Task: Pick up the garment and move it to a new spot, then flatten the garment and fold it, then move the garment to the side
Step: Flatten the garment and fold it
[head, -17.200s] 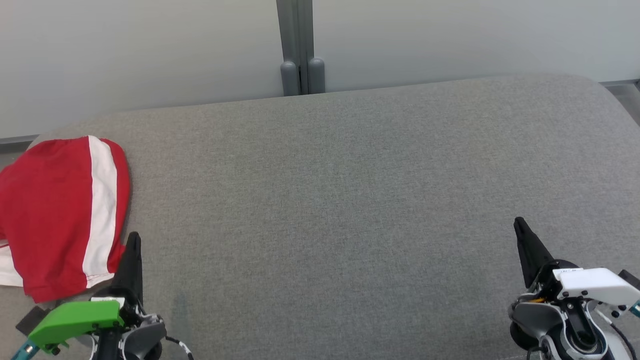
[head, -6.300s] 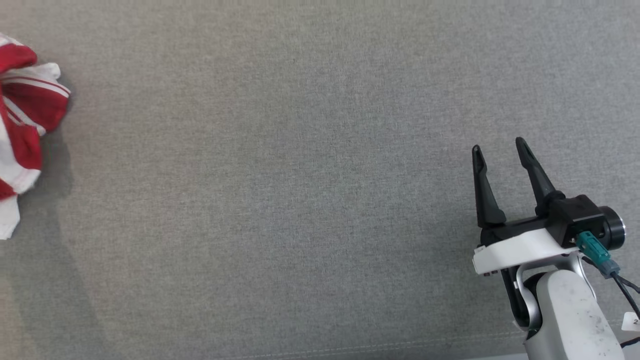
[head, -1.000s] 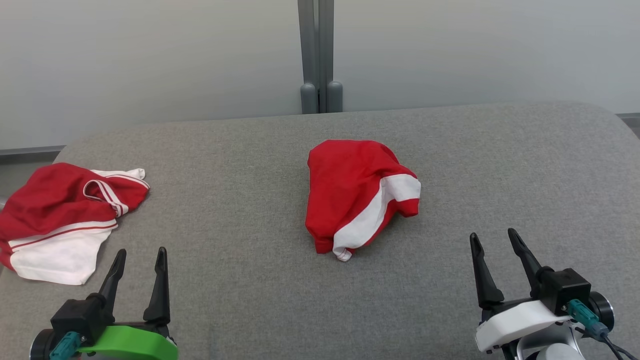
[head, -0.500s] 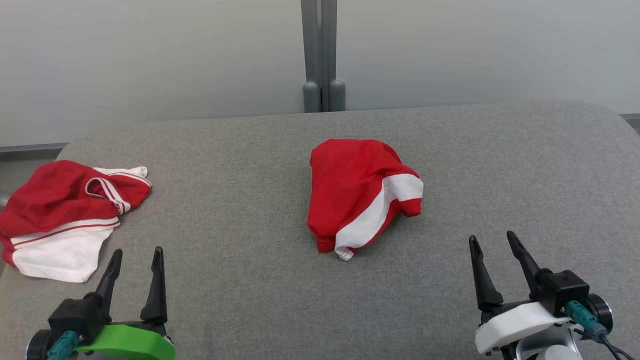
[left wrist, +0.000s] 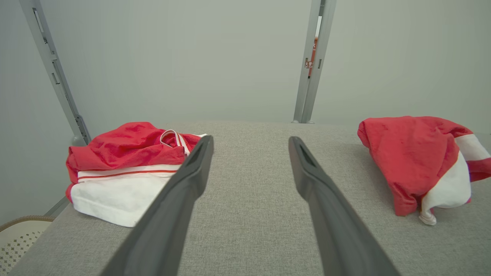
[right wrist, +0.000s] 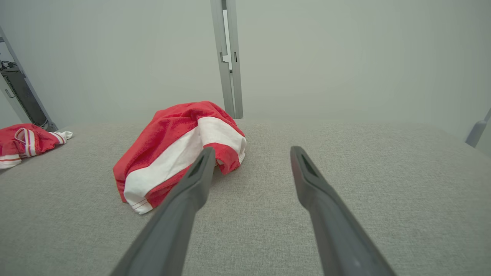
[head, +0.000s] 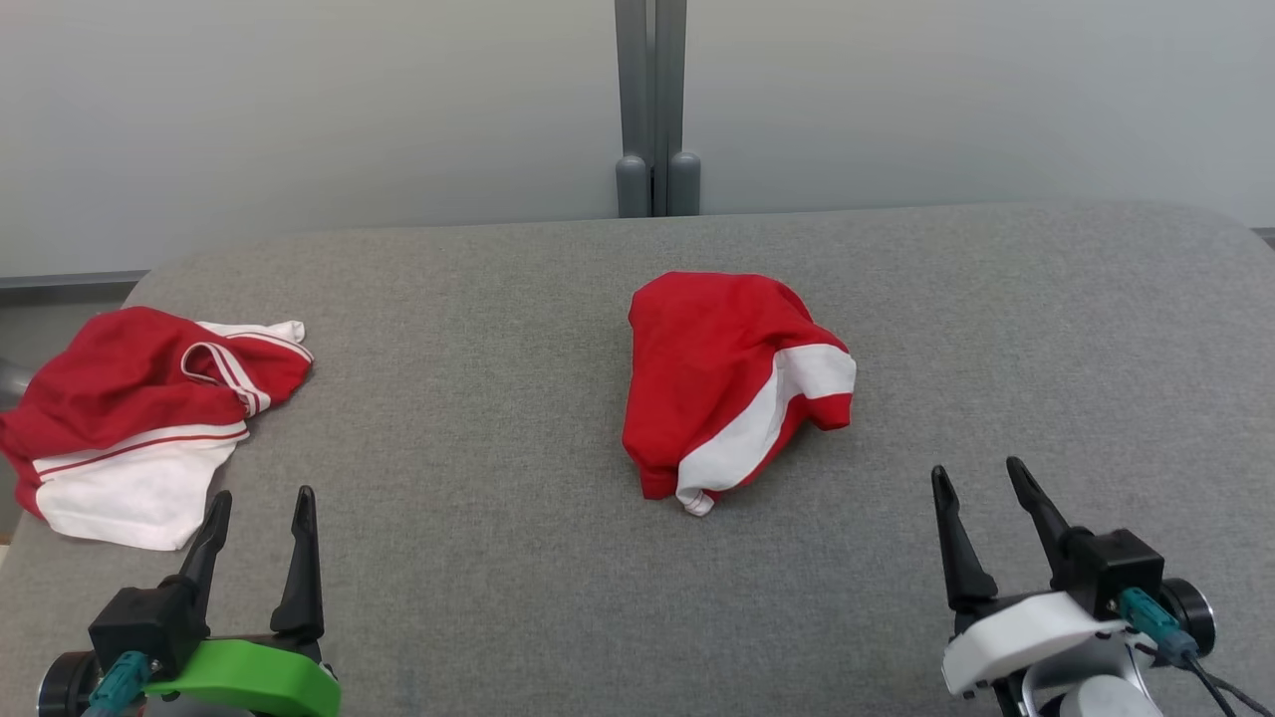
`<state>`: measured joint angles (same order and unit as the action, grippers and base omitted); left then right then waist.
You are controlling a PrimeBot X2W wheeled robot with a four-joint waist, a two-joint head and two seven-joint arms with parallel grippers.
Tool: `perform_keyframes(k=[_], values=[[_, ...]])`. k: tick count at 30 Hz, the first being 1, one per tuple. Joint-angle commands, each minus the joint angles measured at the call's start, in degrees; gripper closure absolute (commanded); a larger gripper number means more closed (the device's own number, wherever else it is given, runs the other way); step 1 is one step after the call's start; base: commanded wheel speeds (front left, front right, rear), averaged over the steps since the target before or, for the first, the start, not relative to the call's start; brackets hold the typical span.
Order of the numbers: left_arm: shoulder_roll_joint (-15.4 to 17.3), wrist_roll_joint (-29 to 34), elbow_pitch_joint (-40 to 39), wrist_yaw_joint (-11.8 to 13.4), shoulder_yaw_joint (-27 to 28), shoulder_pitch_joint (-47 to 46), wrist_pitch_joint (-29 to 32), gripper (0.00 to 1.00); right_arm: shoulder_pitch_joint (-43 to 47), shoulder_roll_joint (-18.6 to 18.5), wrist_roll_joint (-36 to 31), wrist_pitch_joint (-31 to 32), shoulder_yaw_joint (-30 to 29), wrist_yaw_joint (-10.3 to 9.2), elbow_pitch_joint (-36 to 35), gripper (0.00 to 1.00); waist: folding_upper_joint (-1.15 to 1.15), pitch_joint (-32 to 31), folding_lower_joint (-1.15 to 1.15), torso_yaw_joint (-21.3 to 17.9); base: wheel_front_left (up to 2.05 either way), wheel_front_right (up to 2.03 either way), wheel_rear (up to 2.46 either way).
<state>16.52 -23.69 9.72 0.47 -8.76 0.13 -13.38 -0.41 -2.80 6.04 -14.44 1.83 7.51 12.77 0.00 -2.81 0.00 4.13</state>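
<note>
One grey padded surface [head: 498, 617] carries two red-and-white garments: the crumpled garment [head: 717, 378] lies bunched at its middle, and a second garment [head: 129, 418] is heaped at the left edge. Two grippers sit at the near edge with their fingers pointing toward the far wall, the left gripper [head: 262, 494] at near left and the right gripper [head: 976, 466] at near right, each spread wide and holding nothing. The crumpled garment lies farther off between them, apart from both and nearer the right gripper.
</note>
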Motion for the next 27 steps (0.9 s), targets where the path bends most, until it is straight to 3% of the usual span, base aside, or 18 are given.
perform_keyframes(k=[1,11,27], values=[[0.46,0.47,-0.23,0.24,0.04,-0.39,0.07,0.00,-1.88,-0.17,-0.69,-0.07,0.29,-0.05,0.18,0.00,0.00,0.25,0.00,0.22,0.00,0.00,0.00],[0.92,-0.05,-1.42,0.40,-0.21,-1.79,0.71,0.00,-15.40,-1.18,-4.33,2.04,2.31,-0.05,6.59,0.00,0.00,2.77,0.00,2.20,0.00,0.00,0.00],[-0.35,-0.92,-0.35,-1.47,-0.98,-8.87,-0.63,0.00,-35.75,-6.11,-6.33,0.56,-0.14,-0.06,29.54,0.00,0.00,12.70,0.00,8.27,0.00,0.00,0.00]])
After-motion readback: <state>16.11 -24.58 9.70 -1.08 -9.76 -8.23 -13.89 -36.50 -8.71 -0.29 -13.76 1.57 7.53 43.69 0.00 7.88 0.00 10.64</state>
